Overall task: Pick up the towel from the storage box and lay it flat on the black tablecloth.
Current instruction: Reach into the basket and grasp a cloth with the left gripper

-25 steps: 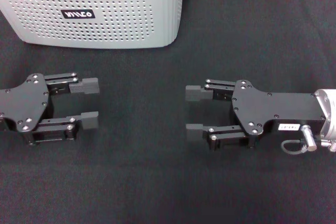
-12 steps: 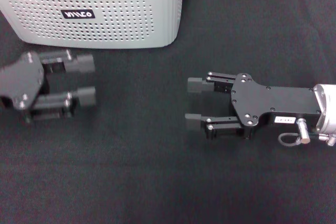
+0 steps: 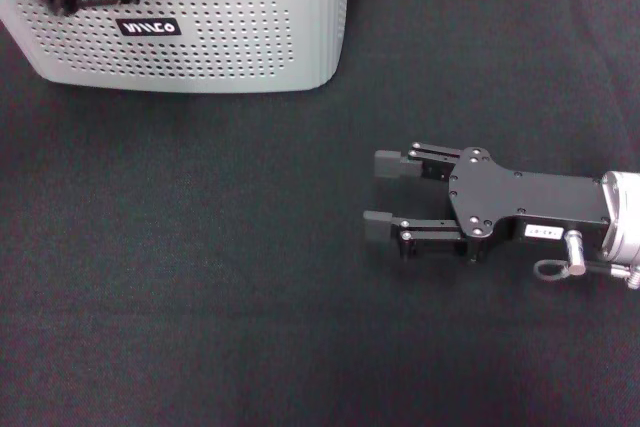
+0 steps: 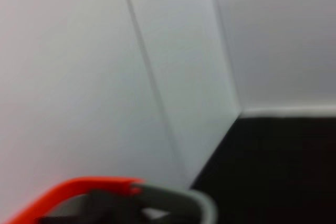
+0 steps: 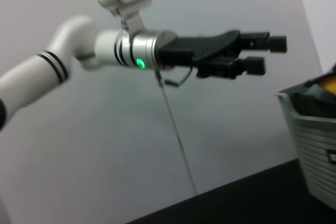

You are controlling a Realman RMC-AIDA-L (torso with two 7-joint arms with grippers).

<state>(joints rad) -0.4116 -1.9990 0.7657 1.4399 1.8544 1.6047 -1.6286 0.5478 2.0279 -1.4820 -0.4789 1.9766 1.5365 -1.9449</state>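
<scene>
1. The towel (image 5: 326, 83) is seen only as a yellow-orange sliver inside the storage box (image 3: 200, 37), upper left of the head view; its long axis cannot be told.
2. The left gripper (image 5: 266, 55) is held above the box rim, jaws apart.
3. The right gripper (image 3: 385, 192) is held over the black tablecloth (image 3: 250, 277), right of centre, jaws apart.

1. The black tablecloth (image 3: 230, 277) is covering the whole work surface, its fine weave showing everywhere
2. The storage box (image 3: 200, 42) is sitting directly on the cloth, well apart from the right gripper (image 3: 385, 192), beyond and to the left of its fingertips
3. Bare cloth is lying beneath and around that claw
</scene>
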